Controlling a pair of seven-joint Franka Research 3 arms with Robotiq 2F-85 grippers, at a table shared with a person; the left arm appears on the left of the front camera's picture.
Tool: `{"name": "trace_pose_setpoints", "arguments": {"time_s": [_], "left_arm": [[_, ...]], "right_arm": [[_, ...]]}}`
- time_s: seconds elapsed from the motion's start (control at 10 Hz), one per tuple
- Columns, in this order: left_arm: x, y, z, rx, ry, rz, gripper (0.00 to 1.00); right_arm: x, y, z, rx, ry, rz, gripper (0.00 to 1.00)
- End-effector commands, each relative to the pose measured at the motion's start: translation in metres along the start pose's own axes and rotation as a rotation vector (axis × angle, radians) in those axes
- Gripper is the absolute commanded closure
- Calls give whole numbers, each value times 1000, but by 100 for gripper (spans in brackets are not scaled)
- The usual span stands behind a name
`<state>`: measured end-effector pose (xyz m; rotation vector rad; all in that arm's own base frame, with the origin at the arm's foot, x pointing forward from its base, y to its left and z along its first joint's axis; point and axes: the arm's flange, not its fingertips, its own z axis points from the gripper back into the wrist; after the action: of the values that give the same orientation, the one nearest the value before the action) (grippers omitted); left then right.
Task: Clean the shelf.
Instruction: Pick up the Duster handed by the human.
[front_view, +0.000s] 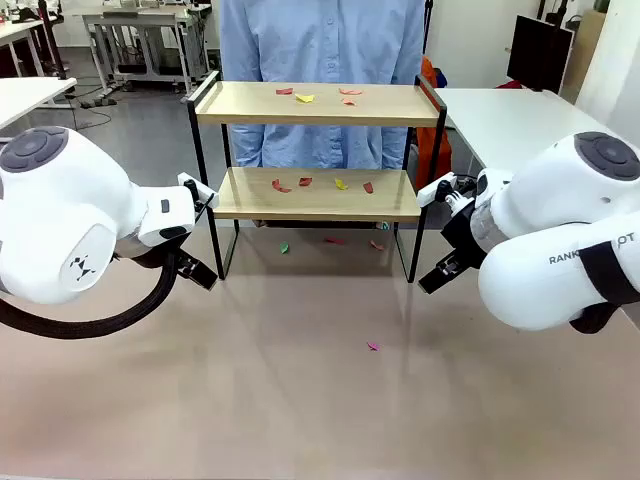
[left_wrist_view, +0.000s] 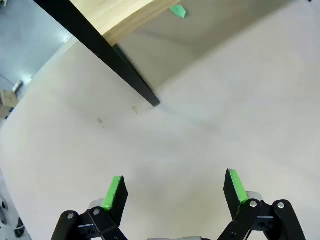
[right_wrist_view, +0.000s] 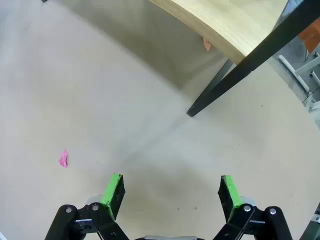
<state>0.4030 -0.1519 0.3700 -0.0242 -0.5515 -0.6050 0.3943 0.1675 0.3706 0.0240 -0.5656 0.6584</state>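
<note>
Beige worktop (front_view: 300, 420) fills the lower part of the front view, and the shelf (front_view: 250, 104) stands on it at upper centre on four thin black legs, with a person in a blue shirt (front_view: 320, 40) just behind it. Small coloured scraps (front_view: 304, 97) lie on the top board, more lie on the lower board (front_view: 240, 196), a few sit beneath it, and one pink scrap (front_view: 373, 346) lies alone at lower centre. To the left of the shelf the left jaws, and to the right the right jaws, stand wide apart and hold nothing, each near a front leg of the shelf; the green pads (left_wrist_view: 114, 192) are bare in the left wrist view, as are those (right_wrist_view: 114, 192) in the right wrist view. The shelf looks stiff but light and tall for its footing, so a push high up could slide or tip it; the raised black rail (front_view: 203, 88) at either end of the top board seems the firmest hold. The scraps look thin and flimsy, likelier to skid or flutter than to be pinched cleanly
</note>
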Motion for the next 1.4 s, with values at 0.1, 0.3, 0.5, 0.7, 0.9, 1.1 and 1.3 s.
{"name": "trace_pose_setpoints", "arguments": {"time_s": [0.1, 0.3, 0.5, 0.7, 0.9, 1.1, 1.3], "left_arm": [[0, 0, 0, 0, 0, 0, 0], [0, 0, 0, 0, 0, 0, 0], [0, 0, 0, 0, 0, 0, 0], [0, 0, 0, 0, 0, 0, 0], [0, 0, 0, 0, 0, 0, 0], [19, 26, 49, -76, -46, -4, 0], [33, 65, 79, -228, -39, -58, 0]], "right_arm": [[0, 0, 0, 0, 0, 0, 0], [0, 0, 0, 0, 0, 0, 0], [0, 0, 0, 0, 0, 0, 0], [0, 0, 0, 0, 0, 0, 0], [19, -5, 13, -12, -42, 16, 0], [56, -30, 52, -15, -114, -5, 0], [71, -55, 86, 45, -142, 5, 0]]}}
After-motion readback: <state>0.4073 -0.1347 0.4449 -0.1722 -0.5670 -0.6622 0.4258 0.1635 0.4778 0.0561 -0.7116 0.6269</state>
